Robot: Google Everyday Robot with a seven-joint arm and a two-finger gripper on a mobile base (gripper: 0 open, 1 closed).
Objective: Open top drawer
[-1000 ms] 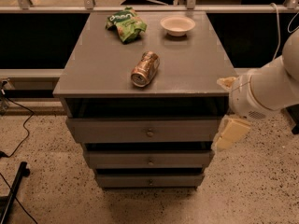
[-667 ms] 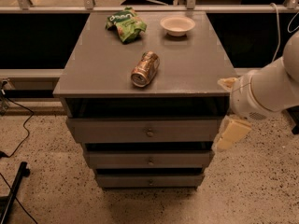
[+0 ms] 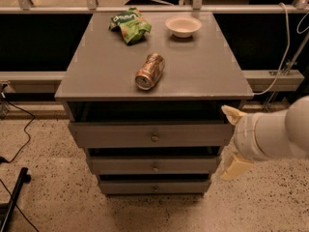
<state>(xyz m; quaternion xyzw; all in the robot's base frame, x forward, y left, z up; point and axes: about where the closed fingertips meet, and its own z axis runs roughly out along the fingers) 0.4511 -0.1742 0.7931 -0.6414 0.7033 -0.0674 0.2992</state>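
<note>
The top drawer (image 3: 120, 135) is the widest grey front panel under the cabinet top, with a small round metal knob (image 3: 155, 137) at its centre. A dark gap shows above the panel. My gripper (image 3: 233, 140) is at the right end of the top drawer's front, just off the cabinet's right front corner, on a white arm coming in from the right. Its cream fingers (image 3: 231, 114) stand apart, one high and one low, holding nothing. It is well to the right of the knob and does not touch it.
On the grey cabinet top (image 3: 203, 76) lie a tipped can (image 3: 150, 71), a green snack bag (image 3: 129, 24) and a white bowl (image 3: 183, 26). Two narrower drawers (image 3: 120, 165) sit below. A railing and cables run behind. A black stand leg (image 3: 14, 197) is on the speckled floor at the left.
My gripper and arm have moved downward, from level with the cabinet top's edge to level with the top drawer front. The drawers and the objects on top have not moved.
</note>
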